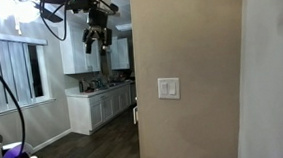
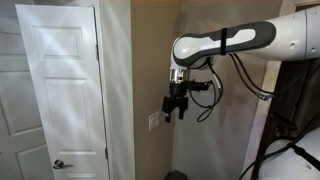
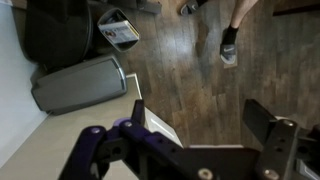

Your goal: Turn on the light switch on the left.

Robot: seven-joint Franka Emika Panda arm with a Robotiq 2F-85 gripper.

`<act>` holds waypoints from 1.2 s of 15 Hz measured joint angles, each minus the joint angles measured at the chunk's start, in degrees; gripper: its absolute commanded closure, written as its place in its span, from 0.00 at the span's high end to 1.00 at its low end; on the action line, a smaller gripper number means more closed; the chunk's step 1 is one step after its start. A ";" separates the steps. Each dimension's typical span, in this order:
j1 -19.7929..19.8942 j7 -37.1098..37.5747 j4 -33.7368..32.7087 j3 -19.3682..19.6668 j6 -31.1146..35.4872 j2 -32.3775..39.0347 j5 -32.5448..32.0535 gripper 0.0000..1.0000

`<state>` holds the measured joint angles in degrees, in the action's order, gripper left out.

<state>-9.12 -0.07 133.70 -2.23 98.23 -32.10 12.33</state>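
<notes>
White light switch (image 1: 168, 88) sits on a beige wall (image 1: 194, 35), the robot's gripper (image 1: 99, 45) hanging empty with jaws parted, well apart at its ten o'clock. Nothing looks done yet; the approach and the press on the left-hand rocker (image 1: 165, 88) are both left.

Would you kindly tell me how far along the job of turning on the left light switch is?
Done: nothing visible yet; the small white square wall switch plate has nothing touching it. In hand: the tool hangs open in the air, apart from the plate. Left: bring it to the plate and press the left-hand rocker.
</notes>
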 measured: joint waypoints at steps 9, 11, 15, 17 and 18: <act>4.26 -5.44 8.19 6.03 38.71 0.29 1.05 1.00; 4.23 -5.44 10.54 6.47 47.52 0.54 1.57 1.00; 3.89 -5.44 12.54 7.36 53.33 1.14 1.80 1.00; 3.77 -5.44 12.54 7.44 53.35 1.14 1.81 1.00; 3.76 -5.44 12.54 7.44 53.35 1.14 1.82 1.00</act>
<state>-5.36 -5.51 146.24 5.21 151.59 -30.97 14.15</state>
